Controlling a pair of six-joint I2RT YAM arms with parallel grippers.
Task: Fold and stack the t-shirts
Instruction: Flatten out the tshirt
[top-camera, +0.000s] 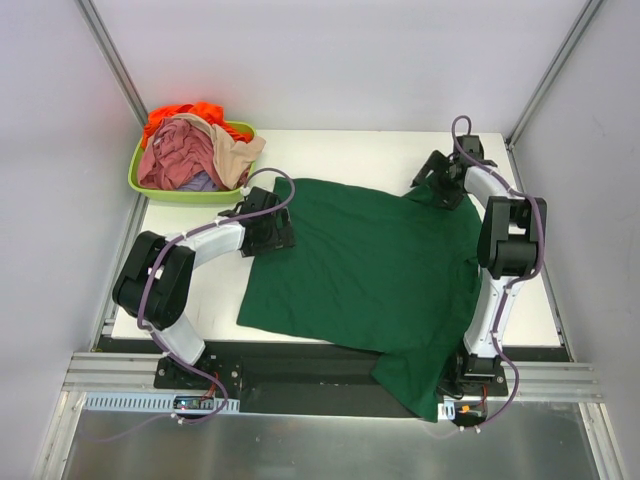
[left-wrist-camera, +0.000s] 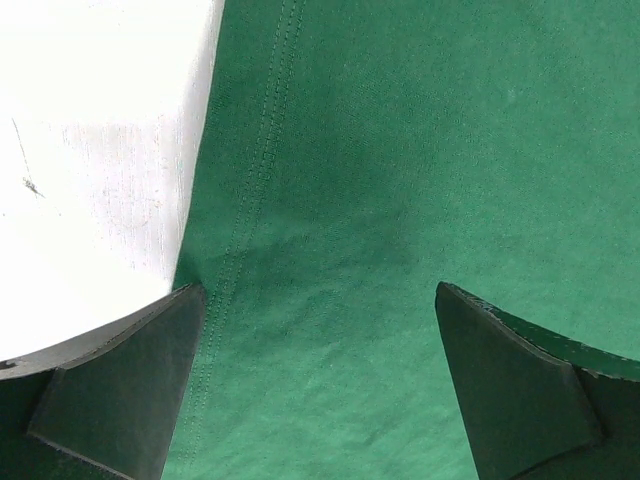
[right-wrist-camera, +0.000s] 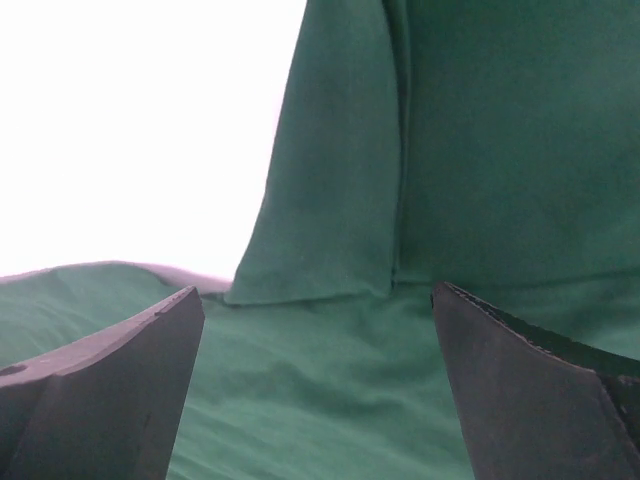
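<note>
The task is at its start. The dark green t-shirt (top-camera: 370, 270) lies spread open across the middle of the desk (top-camera: 340, 150). No fold is made yet, and its corner at 5 o'clock hangs over the near edge. The left gripper (top-camera: 270, 232) sits at the shirt's 9 o'clock edge, jaws spread wide over the stitched hem and holding nothing. The right gripper (top-camera: 437, 190) is at the shirt's 1 o'clock corner, equally wide and empty, above a doubled flap of cloth. At 10 o'clock the lime-green tub (top-camera: 160, 188) holds the other t-shirts in a heap: pink (top-camera: 175, 160), orange (top-camera: 180, 112), beige (top-camera: 235, 150) and lavender (top-camera: 200, 183). No stack exists, so every shirt remains to be folded and stacked.
</note>
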